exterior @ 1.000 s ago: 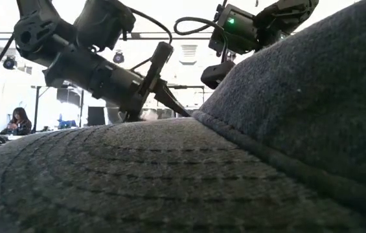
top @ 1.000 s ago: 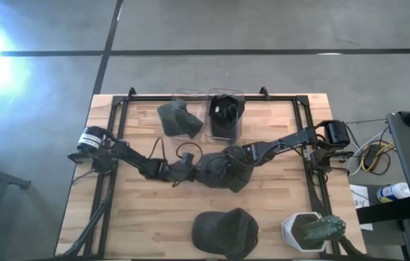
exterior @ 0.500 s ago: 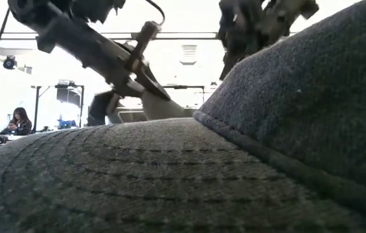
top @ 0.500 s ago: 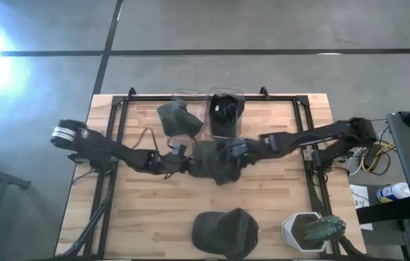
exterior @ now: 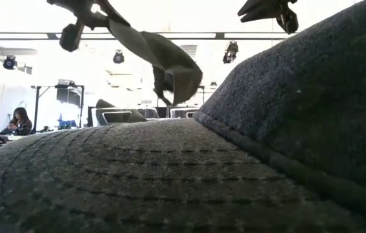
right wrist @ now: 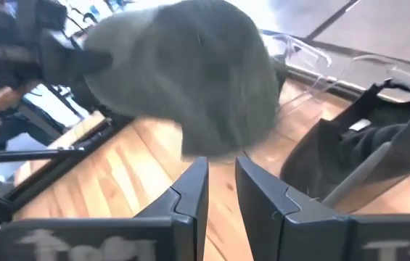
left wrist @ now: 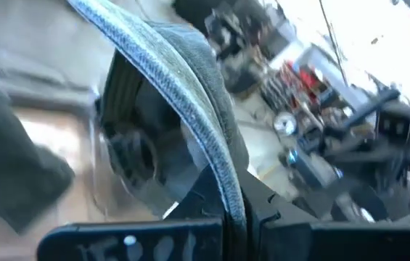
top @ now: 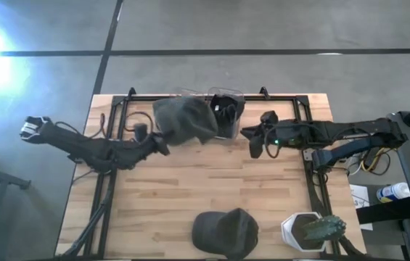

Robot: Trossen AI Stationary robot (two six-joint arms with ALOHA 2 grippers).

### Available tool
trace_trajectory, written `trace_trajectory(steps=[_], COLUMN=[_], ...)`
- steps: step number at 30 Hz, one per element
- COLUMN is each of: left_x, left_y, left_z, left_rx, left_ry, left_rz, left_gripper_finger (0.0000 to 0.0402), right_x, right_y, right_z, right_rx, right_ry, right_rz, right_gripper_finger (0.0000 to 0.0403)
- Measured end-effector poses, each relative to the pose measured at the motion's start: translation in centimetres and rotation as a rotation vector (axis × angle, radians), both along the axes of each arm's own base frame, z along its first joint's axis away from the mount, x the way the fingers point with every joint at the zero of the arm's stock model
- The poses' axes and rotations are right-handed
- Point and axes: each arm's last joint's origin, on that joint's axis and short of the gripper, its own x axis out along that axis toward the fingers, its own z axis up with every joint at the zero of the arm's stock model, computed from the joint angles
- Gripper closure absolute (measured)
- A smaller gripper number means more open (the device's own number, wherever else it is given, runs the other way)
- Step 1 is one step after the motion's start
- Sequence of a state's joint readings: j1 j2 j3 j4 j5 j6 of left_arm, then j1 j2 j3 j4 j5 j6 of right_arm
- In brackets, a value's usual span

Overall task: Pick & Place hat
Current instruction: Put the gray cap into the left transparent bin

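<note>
Hat (top: 185, 119) hangs lifted near table's (top: 154, 196) far edge, pinched by our left gripper (top: 162, 142); right gripper (top: 252, 139) released, fingers slightly apart, just beside.

I'm looking into a big open robotics lab or workshop: polished concrete floor (top: 277, 29) under the wooden table (top: 212, 188), ceiling spotlights (exterior: 118, 57) on tracks, more workbenches (exterior: 114, 115) behind, a seated person (exterior: 19, 120) at a far desk, cables and equipment racks (left wrist: 313, 138) crowding the background.
</note>
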State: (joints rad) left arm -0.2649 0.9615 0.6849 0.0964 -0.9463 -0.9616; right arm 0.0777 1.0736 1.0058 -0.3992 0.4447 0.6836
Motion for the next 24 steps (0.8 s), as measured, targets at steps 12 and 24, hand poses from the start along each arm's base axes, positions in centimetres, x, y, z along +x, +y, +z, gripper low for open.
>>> trace_trajectory(steps=[12, 24], left_x=[-0.9, 2.1], left_y=[2.9, 8.7], left_z=[0.2, -6.2], left_rx=[0.23, -0.108], left_ry=[0.238, 0.46], left_rz=[0.254, 0.159], left_gripper_finger=[0.0395, 0.0392], right_x=[2.5, 5.1], right_y=[0.2, 0.8], right_z=[-3.6, -7.0], right_rx=[-0.002, 0.116], right_ry=[0.205, 0.309], right_rz=[-0.008, 0.038], right_gripper_finger=[0.0335, 0.0335])
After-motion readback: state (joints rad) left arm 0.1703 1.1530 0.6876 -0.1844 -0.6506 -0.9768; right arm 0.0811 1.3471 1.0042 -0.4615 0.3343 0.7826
